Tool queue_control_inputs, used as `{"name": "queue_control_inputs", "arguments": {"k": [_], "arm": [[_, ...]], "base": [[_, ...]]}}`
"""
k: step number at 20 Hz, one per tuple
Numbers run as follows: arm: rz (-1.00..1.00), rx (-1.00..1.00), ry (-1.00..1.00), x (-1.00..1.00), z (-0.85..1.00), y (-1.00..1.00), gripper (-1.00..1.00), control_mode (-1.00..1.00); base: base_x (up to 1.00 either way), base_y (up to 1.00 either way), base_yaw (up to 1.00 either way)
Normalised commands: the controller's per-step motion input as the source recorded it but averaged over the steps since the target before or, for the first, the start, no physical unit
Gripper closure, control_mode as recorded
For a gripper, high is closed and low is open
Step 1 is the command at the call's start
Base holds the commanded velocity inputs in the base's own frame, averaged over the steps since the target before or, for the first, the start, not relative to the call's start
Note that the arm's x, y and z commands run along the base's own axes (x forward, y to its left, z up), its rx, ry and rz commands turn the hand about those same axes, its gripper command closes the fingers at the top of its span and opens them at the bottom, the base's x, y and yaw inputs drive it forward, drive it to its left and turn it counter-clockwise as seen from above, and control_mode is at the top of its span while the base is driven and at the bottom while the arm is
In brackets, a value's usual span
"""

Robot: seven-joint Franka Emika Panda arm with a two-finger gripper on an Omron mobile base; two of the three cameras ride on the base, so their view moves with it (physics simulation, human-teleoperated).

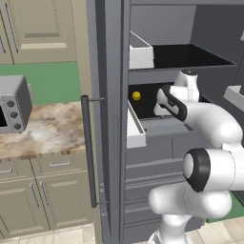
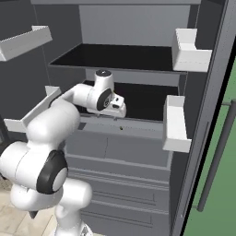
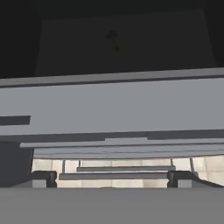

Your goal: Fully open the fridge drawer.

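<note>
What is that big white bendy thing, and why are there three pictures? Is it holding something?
The white thing is a robot arm in a pretend computer kitchen. It stands before an open fridge. Two pictures come from cameras behind the arm, one on its left and one on its right. The third comes from a camera on its hand, looking along its pincer. The two little dark fingertips at the bottom are spread apart and hold nothing. Just beyond them is the flat grey front of the fridge drawer, which the arm should pull fully open. A small yellow ball lies on the black shelf above that drawer. Outside, a toaster oven sits on the counter.
</note>
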Motion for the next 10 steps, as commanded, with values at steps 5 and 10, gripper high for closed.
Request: {"name": "queue_control_inputs", "arguments": {"k": [5, 10], "arm": [[-0.03, 0.00, 0.00, 0.29, -0.06, 0.00, -1.00, -1.00], [-0.01, 0.00, 0.00, 0.12, 0.00, 0.00, -1.00, -1.00]], "base": [[0.00, 0.00, 0.00], [0.00, 0.00, 0.00]]}}
